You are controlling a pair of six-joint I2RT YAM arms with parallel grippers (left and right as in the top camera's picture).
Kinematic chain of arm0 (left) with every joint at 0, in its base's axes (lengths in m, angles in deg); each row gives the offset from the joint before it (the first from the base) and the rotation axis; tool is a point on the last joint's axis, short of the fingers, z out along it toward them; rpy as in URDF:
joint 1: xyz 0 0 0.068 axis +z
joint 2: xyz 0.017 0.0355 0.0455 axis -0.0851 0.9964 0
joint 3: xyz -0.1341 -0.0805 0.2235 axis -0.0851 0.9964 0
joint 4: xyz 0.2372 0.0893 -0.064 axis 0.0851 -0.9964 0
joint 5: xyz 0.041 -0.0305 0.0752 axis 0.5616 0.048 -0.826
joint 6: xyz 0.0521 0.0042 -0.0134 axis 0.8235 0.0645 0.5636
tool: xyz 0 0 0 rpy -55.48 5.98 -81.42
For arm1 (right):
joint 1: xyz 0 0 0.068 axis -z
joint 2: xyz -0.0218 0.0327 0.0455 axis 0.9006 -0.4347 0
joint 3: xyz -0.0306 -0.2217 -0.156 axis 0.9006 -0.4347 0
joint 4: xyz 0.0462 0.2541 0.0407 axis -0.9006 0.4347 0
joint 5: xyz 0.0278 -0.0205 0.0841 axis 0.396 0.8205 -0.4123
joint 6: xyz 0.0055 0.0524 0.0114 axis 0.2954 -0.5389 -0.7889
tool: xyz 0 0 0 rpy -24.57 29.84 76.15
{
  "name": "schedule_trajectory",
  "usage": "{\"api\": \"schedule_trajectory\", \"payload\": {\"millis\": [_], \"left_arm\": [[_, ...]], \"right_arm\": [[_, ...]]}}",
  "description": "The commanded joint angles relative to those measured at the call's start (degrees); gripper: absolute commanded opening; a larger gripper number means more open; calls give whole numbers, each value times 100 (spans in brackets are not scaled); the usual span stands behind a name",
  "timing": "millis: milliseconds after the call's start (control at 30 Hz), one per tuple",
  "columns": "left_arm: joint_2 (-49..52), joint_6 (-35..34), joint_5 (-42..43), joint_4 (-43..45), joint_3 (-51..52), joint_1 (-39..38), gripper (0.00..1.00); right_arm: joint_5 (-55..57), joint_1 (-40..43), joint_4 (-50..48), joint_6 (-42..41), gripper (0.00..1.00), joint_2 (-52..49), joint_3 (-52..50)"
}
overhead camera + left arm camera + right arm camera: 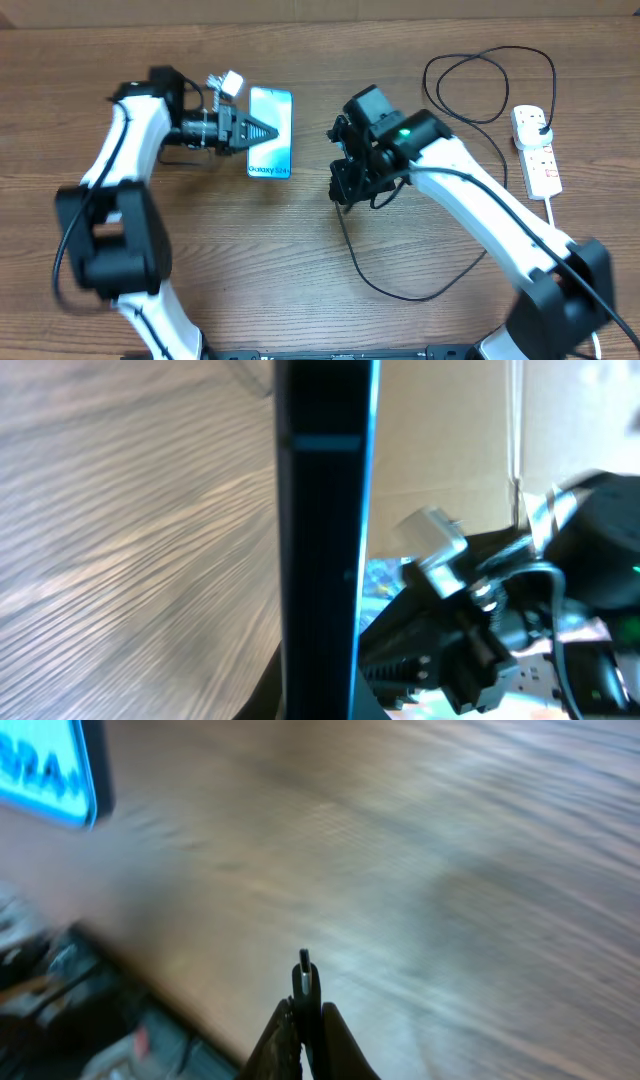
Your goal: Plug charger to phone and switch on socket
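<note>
The phone [272, 105] has a light blue screen with "Galaxy S24" text and sits left of centre. My left gripper [268, 132] is shut on it from the left; the left wrist view shows its black edge [320, 510] upright between the jaws [322, 695]. My right gripper [344, 188] is to the right of the phone, apart from it, and shut on the charger's connector tip [305, 966]. The black charger cable [400, 292] loops over the table to a white plug [541, 126] in the white socket strip [543, 165] at the far right. A phone corner [45, 770] shows in the right wrist view.
The socket's thick white cord [557, 212] runs down toward the right arm's base. The cable makes a large loop [480, 60] at the back right. The right arm [585, 560] shows beyond the phone in the left wrist view.
</note>
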Motion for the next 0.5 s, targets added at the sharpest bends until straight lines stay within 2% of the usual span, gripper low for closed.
{"api": "schedule_trajectory", "payload": {"millis": [0,133,233,333,467], "left_arm": [[-925,-48,284,-4,-61,133,4],[-1593,-861,-240,11,-61,275,4],[-1899,-1252,-98,151,-61,315,4],[-2138,-1759,238,616,-61,313,4],[-2286,-2476,232,1182,-61,278,4]], "right_arm": [[-1069,-26,144,1088,4,358,50],[-2173,-26,363,2006,4,527,50],[-3303,-26,302,2575,4,522,46],[-4107,-26,-59,2715,4,522,37],[-4937,-26,-535,2715,4,522,37]]}}
